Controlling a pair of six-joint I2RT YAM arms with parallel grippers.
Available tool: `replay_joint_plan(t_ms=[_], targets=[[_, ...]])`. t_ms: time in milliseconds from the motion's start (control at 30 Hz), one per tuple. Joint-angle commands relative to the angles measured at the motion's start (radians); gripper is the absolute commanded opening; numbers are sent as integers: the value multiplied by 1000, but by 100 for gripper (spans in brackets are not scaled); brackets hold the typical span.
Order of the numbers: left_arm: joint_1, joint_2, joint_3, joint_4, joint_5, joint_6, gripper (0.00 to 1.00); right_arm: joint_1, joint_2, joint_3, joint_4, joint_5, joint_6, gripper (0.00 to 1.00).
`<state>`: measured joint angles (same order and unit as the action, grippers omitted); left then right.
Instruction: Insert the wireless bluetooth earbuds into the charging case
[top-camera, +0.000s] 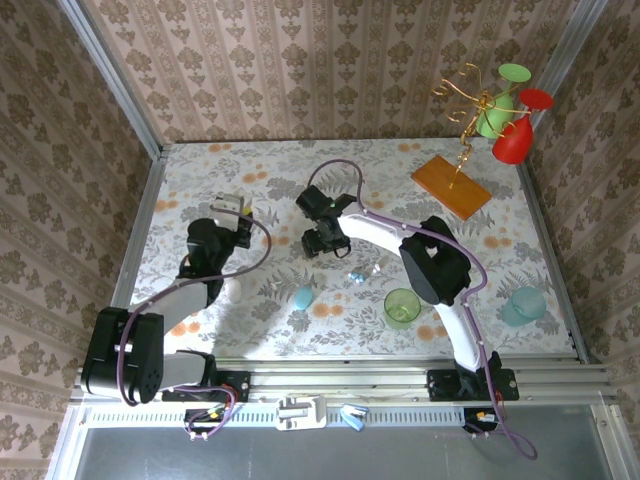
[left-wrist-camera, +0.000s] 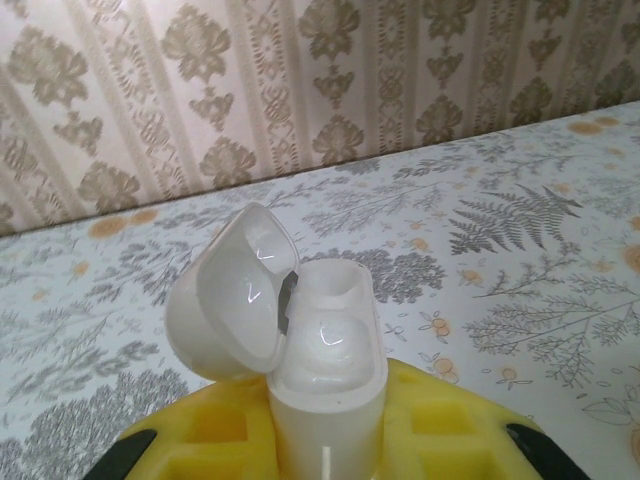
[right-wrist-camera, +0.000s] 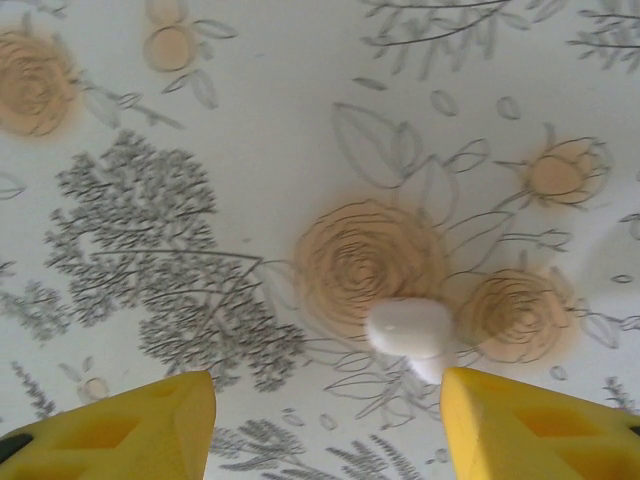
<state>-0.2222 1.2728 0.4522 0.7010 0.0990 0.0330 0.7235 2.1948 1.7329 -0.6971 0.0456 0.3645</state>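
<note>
Earbud (right-wrist-camera: 410, 328) below spread right tool (right-wrist-camera: 325, 385), rightward; bare table (right-wrist-camera: 250, 100) leftward.

Charging case (left-wrist-camera: 325, 375) glossy white; finger pads (left-wrist-camera: 440, 435) yellow. Earbud (right-wrist-camera: 410, 327) white; tablecloth (right-wrist-camera: 290, 90) white with grey ferns and orange roses. Wallpaper (left-wrist-camera: 330, 80) beige, damask stripes

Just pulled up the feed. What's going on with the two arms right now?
The left gripper is shut on a white charging case, holding it up with its lid flipped open; the wells that show look empty. The right gripper is open and hovers over the flowered tablecloth, where a white earbud lies loose just ahead of its fingers, nearer the right-hand one. The earbud has not been picked up or inserted yet.
</note>
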Motion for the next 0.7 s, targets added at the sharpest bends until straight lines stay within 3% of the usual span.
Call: replay_joint_plan(t_ms=[0, 167, 333, 500, 667], targets=[[47, -27, 39, -73, -30, -81, 0, 41, -72, -7, 45, 8, -31, 63], [114, -27, 47, -97, -35, -151, 0, 112, -66, 6, 151, -39, -100, 65], [191, -45, 60, -115, 2, -235, 0, 189, 5, 134, 68, -49, -157, 63], [210, -64, 56, -110, 0, -244, 0, 251, 69, 229, -35, -42, -124, 50], [220, -82, 38, -102, -26, -236, 0, 288, 119, 288, -125, -26, -59, 45]])
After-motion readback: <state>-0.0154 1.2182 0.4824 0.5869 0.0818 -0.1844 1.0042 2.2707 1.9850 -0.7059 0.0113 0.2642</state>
